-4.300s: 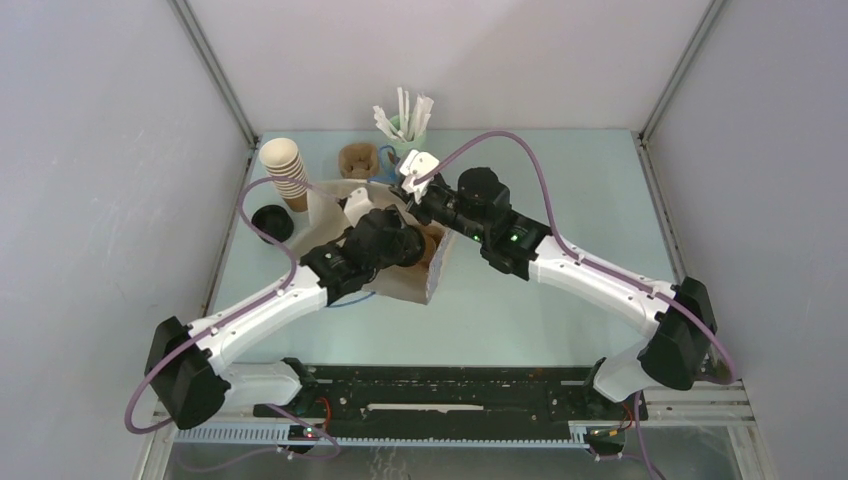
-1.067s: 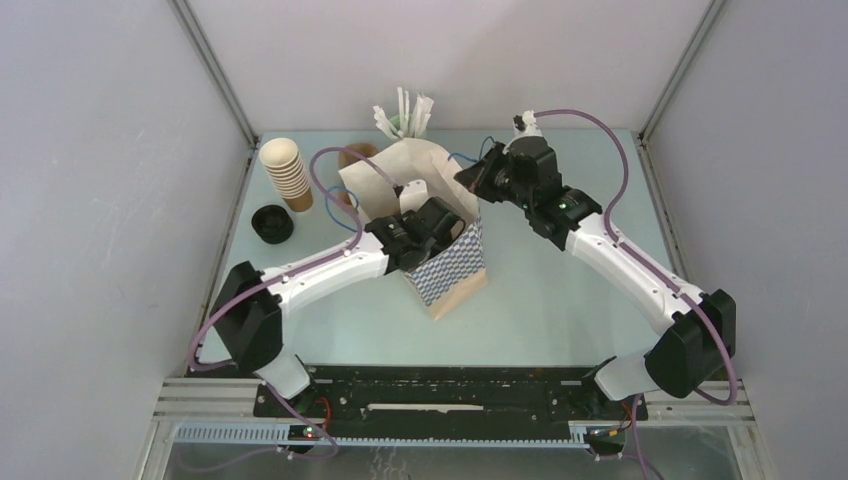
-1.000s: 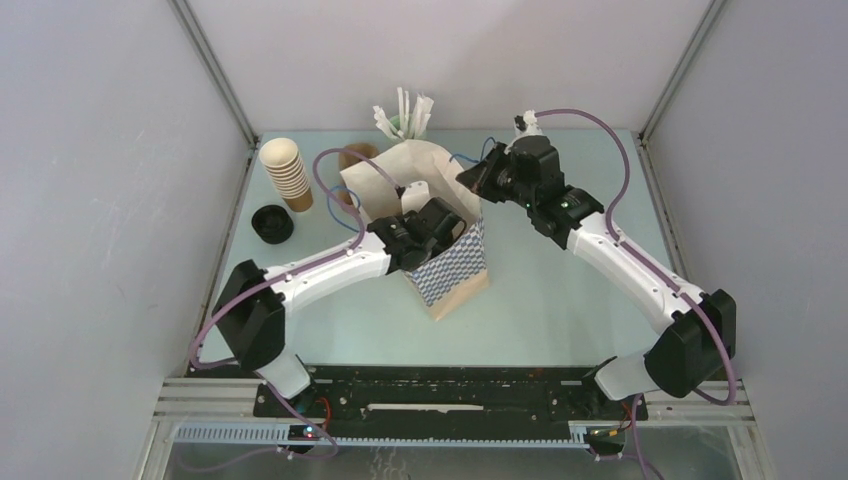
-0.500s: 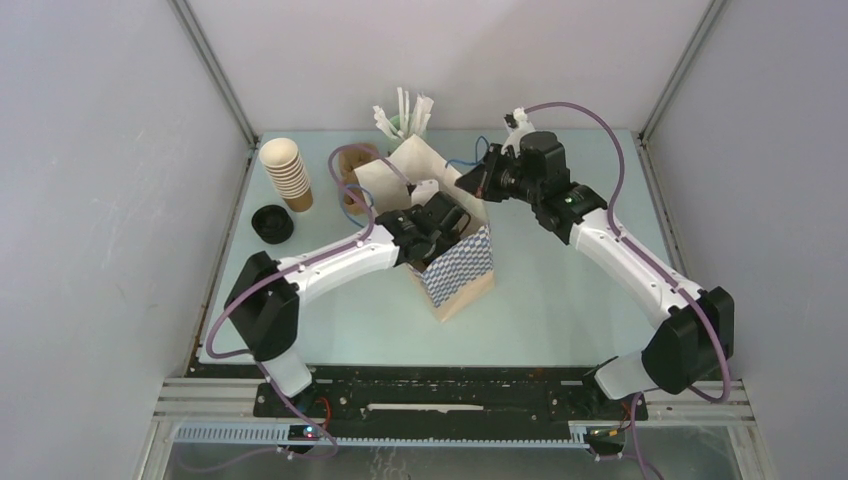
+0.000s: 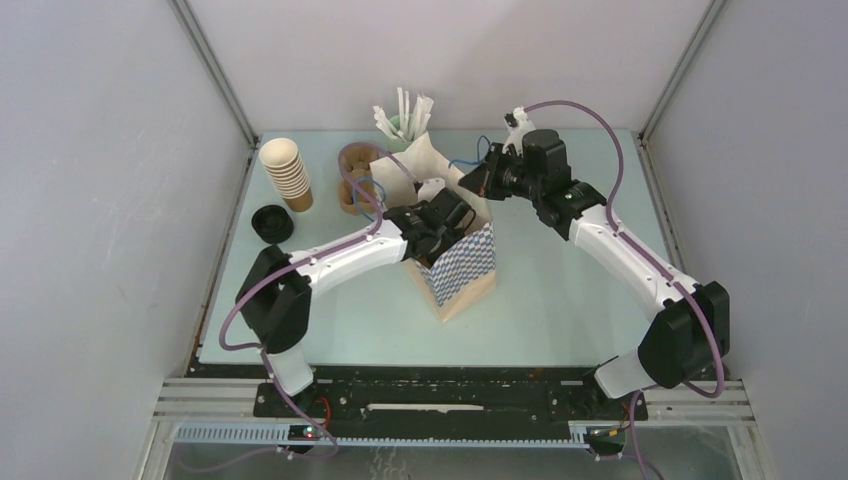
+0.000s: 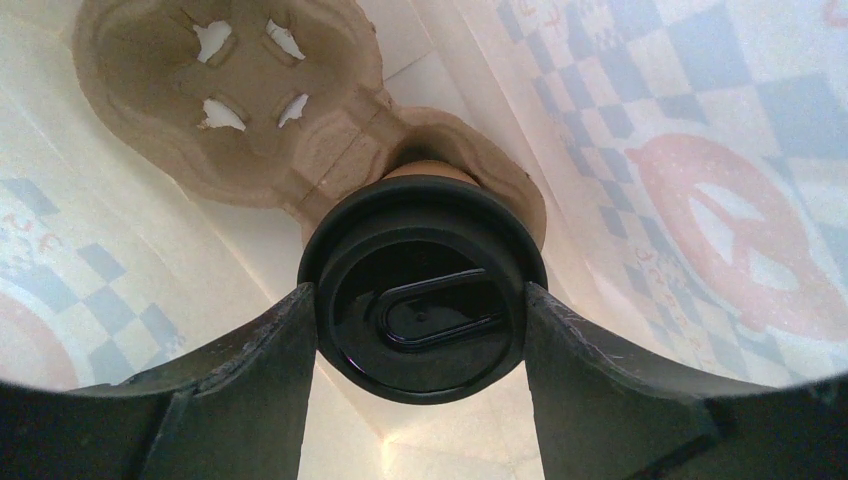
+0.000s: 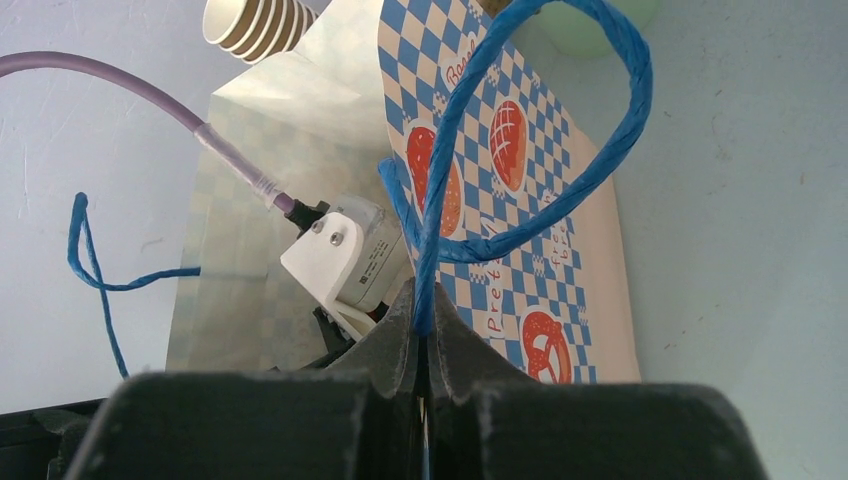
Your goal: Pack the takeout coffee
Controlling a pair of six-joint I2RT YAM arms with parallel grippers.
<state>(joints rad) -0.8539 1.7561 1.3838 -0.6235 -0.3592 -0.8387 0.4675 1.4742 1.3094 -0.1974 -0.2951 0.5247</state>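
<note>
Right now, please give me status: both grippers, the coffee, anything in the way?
Left gripper shut on coffee cup, inside bag. Right gripper shut on blue handle. Cup at carrier pocket; nothing in the way.

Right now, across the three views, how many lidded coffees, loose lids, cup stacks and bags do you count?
Lidded coffee: 1, in the left claw
Loose black lid: 1
Stack of lidless cups: 1
Paper bag: 1, its blue handle in the right claw
Total: 4

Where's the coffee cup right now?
Left wrist view: the coffee cup sits inside the checkered bag, in the pulp carrier, gripped by the left tool.
</note>
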